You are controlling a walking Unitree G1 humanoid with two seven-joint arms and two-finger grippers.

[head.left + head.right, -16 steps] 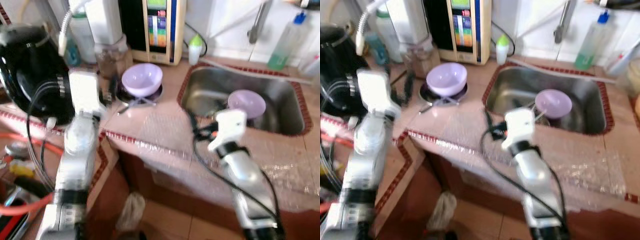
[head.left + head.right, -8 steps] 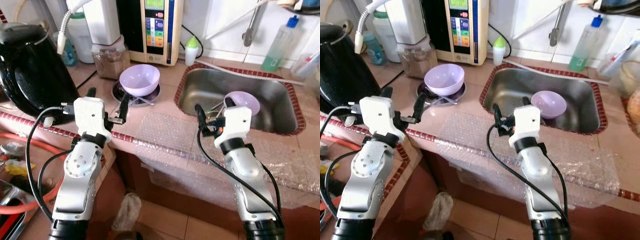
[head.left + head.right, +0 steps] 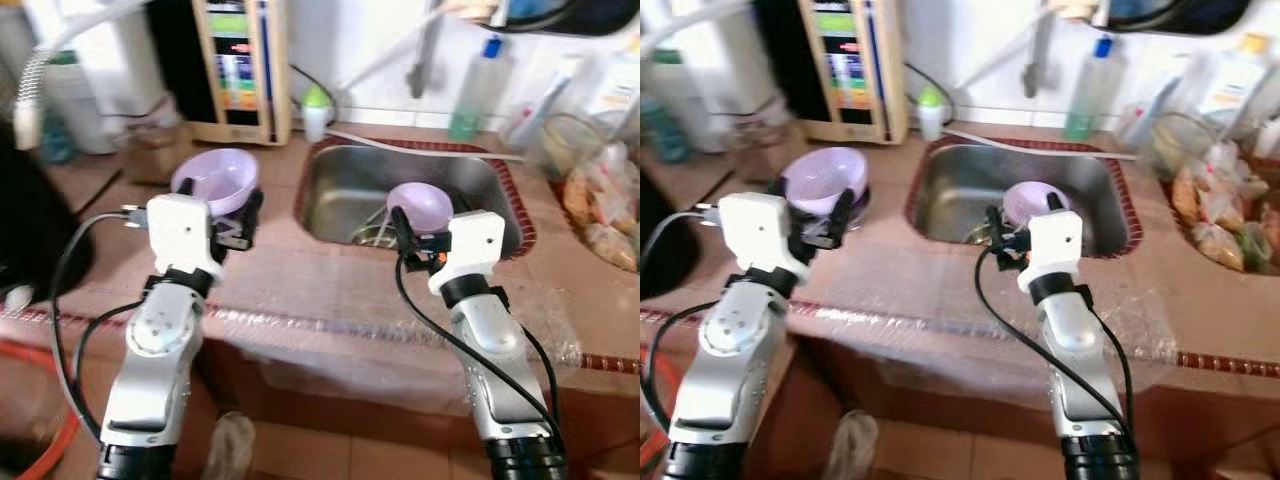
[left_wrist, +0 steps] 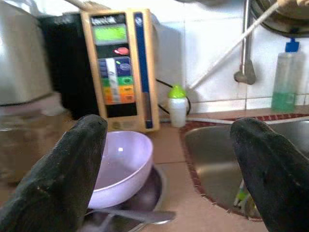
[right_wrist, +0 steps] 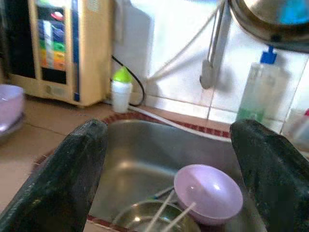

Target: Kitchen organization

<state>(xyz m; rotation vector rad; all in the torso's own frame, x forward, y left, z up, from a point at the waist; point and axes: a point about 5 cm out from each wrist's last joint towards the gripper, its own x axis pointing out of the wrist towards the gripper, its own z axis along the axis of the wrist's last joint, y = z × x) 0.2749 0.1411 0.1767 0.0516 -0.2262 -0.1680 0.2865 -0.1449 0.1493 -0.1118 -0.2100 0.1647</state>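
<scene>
Tiled counter (image 3: 330, 290): both grippers' fingers (image 4: 67, 169) spread apart; lilac bowl (image 5: 207, 193) tilted in sink (image 3: 335, 200).

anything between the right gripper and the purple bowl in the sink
Nothing visible does. The right gripper, fingers open, hangs over the near edge of the sink, and the purple bowl lies ahead of it in the basin. A metal bowl holding chopsticks sits beside the purple one, nearer the gripper but off the direct line.
</scene>
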